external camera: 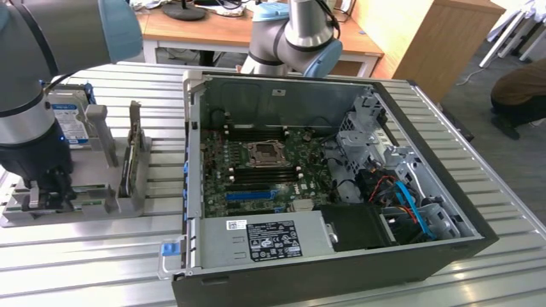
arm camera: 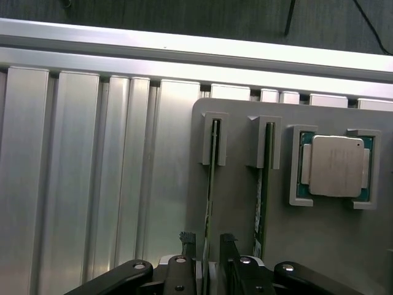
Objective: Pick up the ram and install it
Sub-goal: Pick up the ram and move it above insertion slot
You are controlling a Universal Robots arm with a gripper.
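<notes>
The ram stands on edge in a slot of a grey holder, seen edge-on as a thin green strip. My gripper is open and straddles its near end, one fingertip on each side with small gaps to the stick. A second ram stick stands in the neighbouring slot. In the exterior view my gripper hangs low over the grey holder at the exterior view's left, well apart from the open computer case and its motherboard memory slots.
A processor chip lies in a pocket of the holder. An upright dark expansion card and a hard drive stand on the holder. The ribbed aluminium table spreads around. A person's leg shows at the exterior view's right.
</notes>
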